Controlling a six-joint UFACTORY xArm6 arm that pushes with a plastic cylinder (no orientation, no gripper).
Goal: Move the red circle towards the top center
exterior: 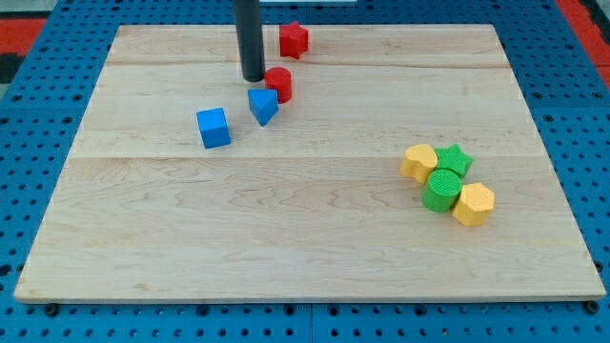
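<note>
The red circle (279,84) is a short red cylinder near the top centre of the wooden board (305,238). My tip (253,78) is the lower end of a dark rod, standing just left of the red circle, very close to it or touching. A blue triangle (263,105) sits right below the red circle and the tip, touching the circle. A red star-shaped block (294,39) lies above the circle near the board's top edge.
A blue cube (213,128) sits left of the blue triangle. At the view's right is a tight cluster: a yellow block (418,162), a green star (455,159), a green cylinder (442,190) and a yellow hexagon (473,204).
</note>
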